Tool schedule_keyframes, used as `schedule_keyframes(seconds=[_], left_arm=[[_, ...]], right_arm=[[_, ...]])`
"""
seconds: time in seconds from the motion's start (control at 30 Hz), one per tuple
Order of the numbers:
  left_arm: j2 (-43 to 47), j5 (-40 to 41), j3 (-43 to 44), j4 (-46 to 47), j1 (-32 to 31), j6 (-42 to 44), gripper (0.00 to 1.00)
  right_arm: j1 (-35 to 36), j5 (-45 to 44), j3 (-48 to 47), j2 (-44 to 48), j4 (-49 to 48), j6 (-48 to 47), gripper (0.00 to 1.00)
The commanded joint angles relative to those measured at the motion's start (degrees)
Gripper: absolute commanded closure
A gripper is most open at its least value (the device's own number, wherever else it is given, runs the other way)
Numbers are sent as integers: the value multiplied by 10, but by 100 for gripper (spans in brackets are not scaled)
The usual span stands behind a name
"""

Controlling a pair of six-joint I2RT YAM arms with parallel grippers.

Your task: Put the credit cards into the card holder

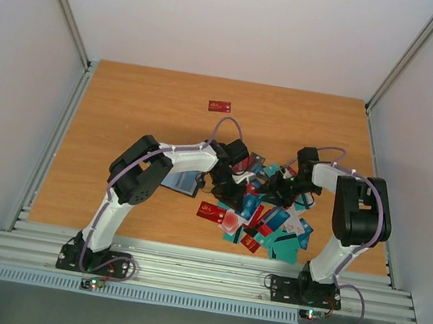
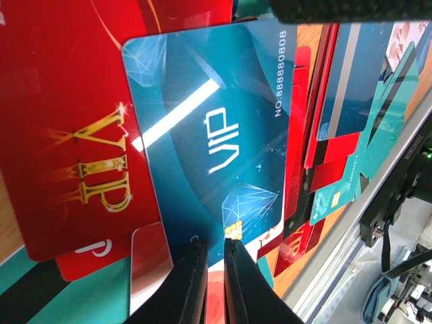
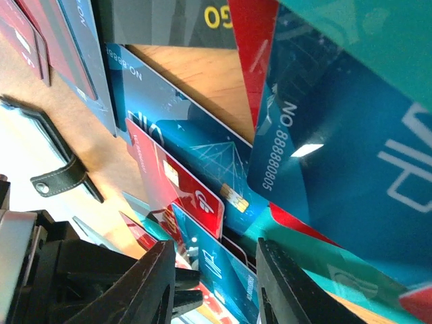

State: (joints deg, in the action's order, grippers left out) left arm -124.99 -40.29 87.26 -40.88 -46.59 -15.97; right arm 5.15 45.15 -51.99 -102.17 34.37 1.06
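Observation:
The credit cards (image 1: 267, 218), red, teal, blue and white, lie in a loose pile between my arms. The black card holder (image 1: 182, 181) lies open left of the pile, under my left forearm; its strap with a snap stud (image 3: 61, 181) shows in the right wrist view. My left gripper (image 1: 235, 175) (image 2: 214, 248) is shut to a thin slit, tips at the lower edge of a flat blue VIP card (image 2: 216, 135) beside a red VIP card (image 2: 74, 135). My right gripper (image 1: 278, 189) (image 3: 216, 270) is open and empty, low over overlapping blue and red cards (image 3: 179, 182).
A single red card (image 1: 220, 106) lies alone at the far middle of the wooden table (image 1: 127, 108). White walls and metal rails (image 1: 56, 146) bound the table. The aluminium base rail (image 1: 200, 274) runs along the near edge.

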Motion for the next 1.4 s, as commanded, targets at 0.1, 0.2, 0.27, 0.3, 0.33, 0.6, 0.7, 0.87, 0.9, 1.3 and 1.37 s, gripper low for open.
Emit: schedule_keyframes(seconds=[0.1, 0.2, 0.27, 0.3, 0.33, 0.6, 0.7, 0.87, 0.9, 1.3, 1.37], left_arm=[[-31, 17, 3, -7, -4, 16, 89], [-32, 16, 3, -7, -5, 18, 89], [-32, 15, 2, -8, -4, 19, 89], [-31, 14, 1, -8, -5, 19, 89], [-32, 14, 1, -8, -5, 20, 89], [-35, 9, -1, -7, -6, 22, 90], [-36, 7, 0, -8, -5, 22, 90], [-39, 7, 1, -9, -7, 23, 90], [-39, 7, 0, -9, -6, 24, 90], [-43, 13, 10, -18, -9, 28, 90], [-44, 13, 10, -18, -9, 28, 90]], right_arm=[[1, -28, 18, 30, 24, -33, 65], [1, -26, 19, 30, 23, -32, 65], [1, -34, 18, 32, 25, -33, 65], [1, -43, 18, 35, 29, -34, 65], [1, -53, 19, 37, 32, -35, 65], [2, -68, 27, 35, 30, -36, 64], [2, -47, 31, 29, 17, -40, 65], [3, -35, 34, 25, 15, -44, 68], [3, -31, 35, 27, 14, -44, 68], [3, 1, 28, 44, 22, -47, 76], [3, 2, 27, 47, 23, -47, 77]])
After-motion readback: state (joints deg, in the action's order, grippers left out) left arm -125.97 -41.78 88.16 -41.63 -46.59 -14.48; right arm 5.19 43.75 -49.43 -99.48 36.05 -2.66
